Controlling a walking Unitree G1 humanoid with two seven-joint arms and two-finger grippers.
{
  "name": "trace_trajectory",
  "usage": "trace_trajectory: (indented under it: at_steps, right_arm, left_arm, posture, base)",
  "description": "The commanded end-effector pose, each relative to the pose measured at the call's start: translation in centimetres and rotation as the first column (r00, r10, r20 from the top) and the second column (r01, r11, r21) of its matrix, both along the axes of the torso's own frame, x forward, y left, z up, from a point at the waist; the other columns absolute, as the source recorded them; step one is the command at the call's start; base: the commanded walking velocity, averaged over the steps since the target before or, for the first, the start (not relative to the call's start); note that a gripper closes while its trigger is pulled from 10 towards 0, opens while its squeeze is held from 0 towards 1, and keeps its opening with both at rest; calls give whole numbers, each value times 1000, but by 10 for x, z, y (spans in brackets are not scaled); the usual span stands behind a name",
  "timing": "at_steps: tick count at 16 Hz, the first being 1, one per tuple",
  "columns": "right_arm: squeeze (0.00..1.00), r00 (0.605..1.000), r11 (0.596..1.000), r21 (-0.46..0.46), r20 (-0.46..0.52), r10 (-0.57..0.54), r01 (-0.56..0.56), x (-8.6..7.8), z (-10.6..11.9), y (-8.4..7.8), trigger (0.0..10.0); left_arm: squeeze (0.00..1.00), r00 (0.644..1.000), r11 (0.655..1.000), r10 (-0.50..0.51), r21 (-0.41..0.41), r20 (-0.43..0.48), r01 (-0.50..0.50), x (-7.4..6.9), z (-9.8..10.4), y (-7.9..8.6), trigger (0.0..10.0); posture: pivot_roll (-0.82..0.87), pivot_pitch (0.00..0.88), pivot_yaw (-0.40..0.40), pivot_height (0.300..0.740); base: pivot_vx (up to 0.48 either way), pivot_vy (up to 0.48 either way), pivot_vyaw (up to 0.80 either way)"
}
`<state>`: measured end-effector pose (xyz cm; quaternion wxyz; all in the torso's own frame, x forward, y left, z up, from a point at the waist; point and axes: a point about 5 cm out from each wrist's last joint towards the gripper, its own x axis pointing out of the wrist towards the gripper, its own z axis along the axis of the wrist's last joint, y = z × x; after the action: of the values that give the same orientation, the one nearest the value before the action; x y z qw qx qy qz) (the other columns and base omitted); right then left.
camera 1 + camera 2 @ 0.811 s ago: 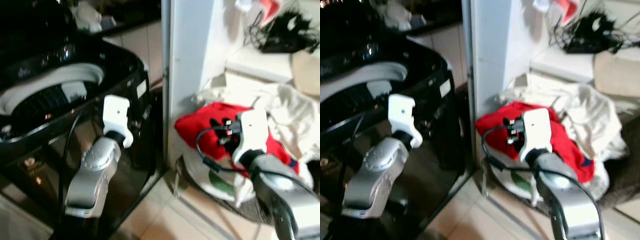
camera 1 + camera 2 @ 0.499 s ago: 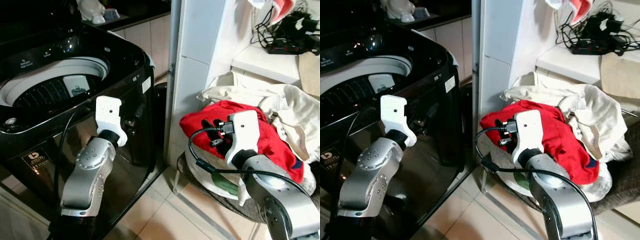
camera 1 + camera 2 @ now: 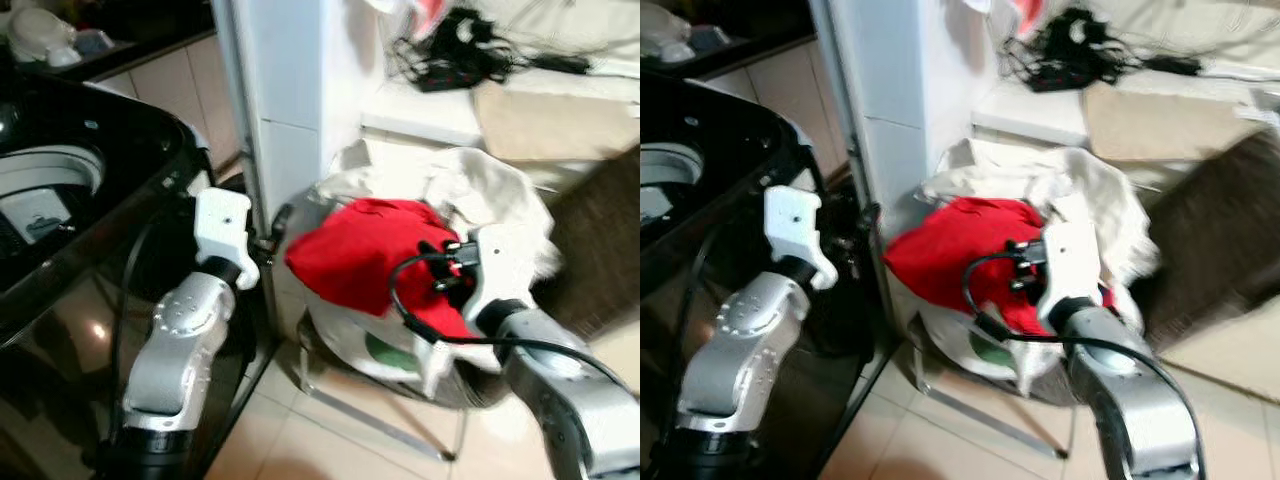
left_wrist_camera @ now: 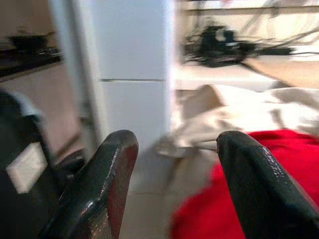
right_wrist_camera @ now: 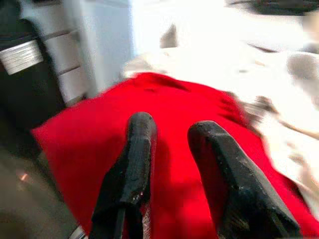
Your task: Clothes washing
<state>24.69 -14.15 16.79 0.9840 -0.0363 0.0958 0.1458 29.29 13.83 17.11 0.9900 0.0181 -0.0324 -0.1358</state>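
A red garment lies on top of a pile of cream clothes on a chair with metal legs. The black top-loading washing machine stands at the left with its lid up and its drum showing. My right gripper hovers just over the red garment, open by a narrow gap, with nothing between its fingers. My left gripper is open and empty, raised beside the washer's front corner and pointing toward the chair.
A white tiled pillar stands between washer and chair. Behind the chair, a low ledge carries a tangle of black cables and a beige cloth. A brown woven mat lies at the right. The floor is tiled.
The camera has swung to the right, so the washer sits further left and the chair is central. Both arms keep much the same pose, the right one still over the red garment.
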Motion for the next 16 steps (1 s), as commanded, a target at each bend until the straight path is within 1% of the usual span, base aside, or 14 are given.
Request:
trace_trajectory:
  at_steps: [1,5,6,9,10,12,13,16]
  right_arm:
    - [0,999,999,-26,28,37,-36,2,7,4,10000]
    - [0,998,998,-29,33,58,-57,3,7,7,10000]
    - [0,999,999,10,29,40,-41,3,6,7,10000]
    - [0,999,999,7,28,34,-34,2,6,6,10000]
    - [0,999,1000,9,26,25,-25,2,5,6,10000]
    - [0,1000,1000,20,23,-4,4,1,5,5,10000]
    - [0,1000,1000,28,19,-14,13,0,4,4,10000]
    - [0,999,998,45,9,-32,32,-1,3,4,10000]
  left_arm:
    - [0,1000,1000,18,1,-3,-18,0,-1,3,10000]
    - [0,1000,1000,15,11,4,-15,-1,0,3,10000]
    - [0,1000,1000,13,12,5,-14,-1,1,4,10000]
    - [0,1000,1000,4,-3,8,-4,-1,1,4,10000]
    - [0,1000,1000,-16,-13,12,16,-2,2,3,10000]
    - [0,996,995,-85,-39,37,87,-5,7,-3,10000]
    - [0,994,993,-105,-42,29,106,-5,6,-5,10000]
    - [0,993,993,-114,-41,22,115,-4,6,-7,10000]
  posture:
    - [-115,0,13,740]
    - [-109,0,9,740]
    - [-109,0,9,740]
    - [-108,0,13,740]
    - [-108,0,13,740]
    - [-108,0,13,740]
    - [-110,0,26,740]
    - [-112,0,32,740]
  base:
    - [480,0,800]
    - [480,0,800]
    - [480,0,0]
    - [462,0,0]
    - [0,0,0]
    - [0,0,0]
    - [0,0,0]
    - [0,0,0]
